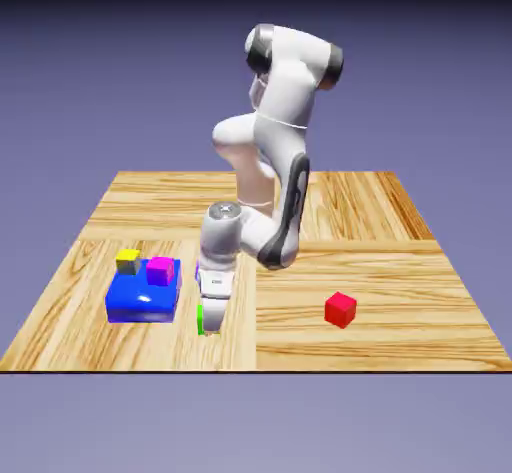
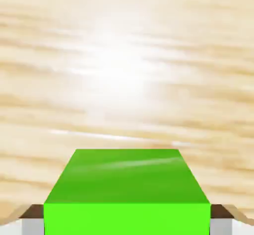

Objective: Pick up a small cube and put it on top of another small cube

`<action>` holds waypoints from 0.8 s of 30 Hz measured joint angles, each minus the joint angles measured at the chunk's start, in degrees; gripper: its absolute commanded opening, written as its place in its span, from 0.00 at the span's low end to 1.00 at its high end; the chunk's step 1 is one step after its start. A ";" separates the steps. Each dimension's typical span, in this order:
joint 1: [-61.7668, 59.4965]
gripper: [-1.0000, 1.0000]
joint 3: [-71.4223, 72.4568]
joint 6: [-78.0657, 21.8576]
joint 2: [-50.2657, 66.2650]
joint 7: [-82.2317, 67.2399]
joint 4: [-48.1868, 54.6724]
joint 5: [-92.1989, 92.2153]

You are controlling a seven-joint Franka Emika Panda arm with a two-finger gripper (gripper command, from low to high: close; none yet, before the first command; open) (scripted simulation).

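Bright green cube (image 2: 127,192), magenta-pink cube (image 1: 160,270), yellow cube (image 1: 127,260), blue block (image 1: 143,299), red cube (image 1: 340,309), wood-grain table (image 1: 400,261)

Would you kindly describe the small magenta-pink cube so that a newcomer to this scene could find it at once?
Start at the wooden table and find the big blue block toward the exterior view's left. Two small cubes sit on top of it; the magenta-pink cube is the one nearer the arm, beside the yellow cube. Its pink colour sets it apart from that yellow neighbour and from the red cube resting alone on the table.
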 measured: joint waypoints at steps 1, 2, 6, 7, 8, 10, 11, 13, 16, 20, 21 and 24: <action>2.07 0.00 -1.99 -1.17 0.48 -0.42 -0.09 0.75; 4.15 0.00 -3.97 -2.35 0.96 -0.84 -0.17 1.51; 12.45 0.00 -11.91 -7.04 2.87 -2.51 -0.52 4.52; 14.52 0.00 -13.90 -8.21 3.35 -2.92 -0.60 5.27; 16.60 0.00 -15.88 -9.38 3.82 -3.34 -0.69 6.03; 20.75 0.00 -19.85 -11.73 4.78 -4.17 -0.86 7.53; 22.82 0.00 -21.84 -12.90 5.26 -4.59 -0.95 8.28; 26.97 0.00 -25.81 -15.25 6.21 -5.42 -1.12 9.78; 33.20 0.00 -31.76 -18.77 7.65 -6.66 -1.38 12.02; 26.05 0.00 -27.48 -20.67 3.21 3.02 -1.33 5.60; 24.16 0.00 -26.33 -21.13 2.06 5.51 -1.31 3.94; 18.50 0.00 -22.89 -22.50 -1.39 12.99 -1.26 -1.05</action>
